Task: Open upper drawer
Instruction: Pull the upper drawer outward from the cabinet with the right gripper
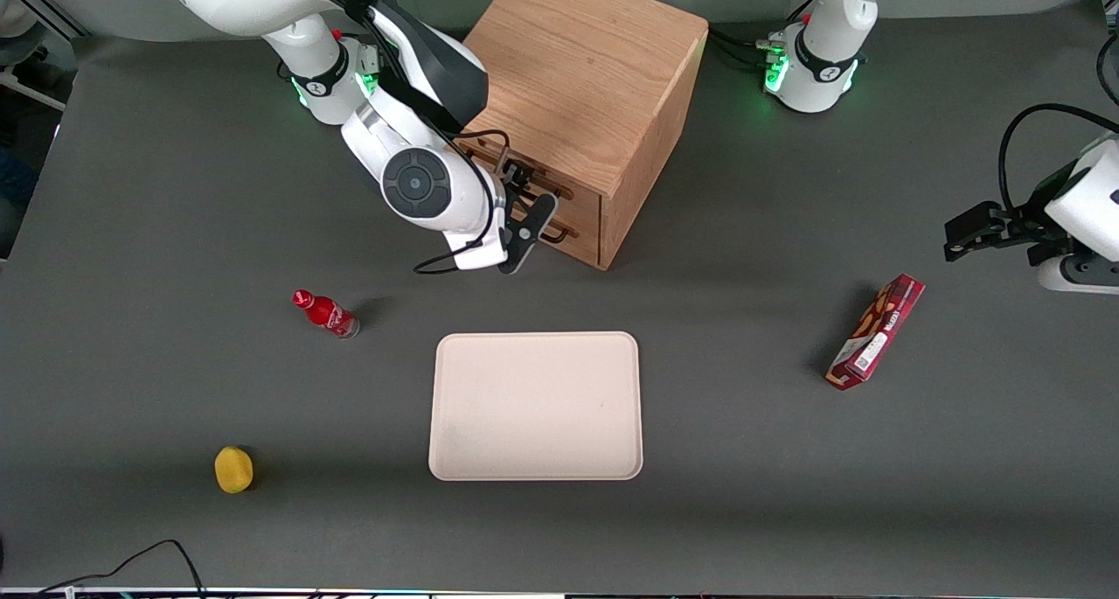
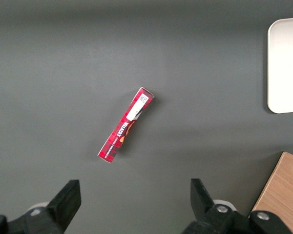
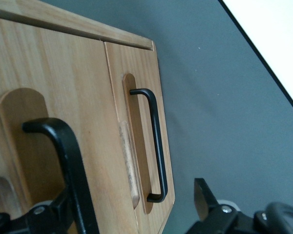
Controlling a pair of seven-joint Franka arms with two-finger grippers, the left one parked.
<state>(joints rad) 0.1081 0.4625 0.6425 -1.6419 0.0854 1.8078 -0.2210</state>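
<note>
Gripper point(image 1: 523, 198) wide open at upper drawer point(image 3: 49, 141) of cabinet point(image 1: 586, 74), one finger point(image 3: 73, 161) just inside its handle; nearer the camera, tray point(image 1: 536, 405), bottle point(image 1: 326, 313), lemon point(image 1: 233, 470).

The upper drawer point(image 3: 63, 83) is the top one of two light oak drawers in the front of a boxy wooden cabinet point(image 1: 581, 66). It is seen shut, its front level with the bottom drawer point(image 3: 136, 63) just below it. A rounded recess is cut into its plain wood front, and a thin black bar handle point(image 3: 63, 151) is mounted across that recess, standing out from the wood. The gripper point(image 1: 522, 220) is held directly in front of the cabinet at this drawer, fingers spread wide, with the handle just beside one finger.
</note>
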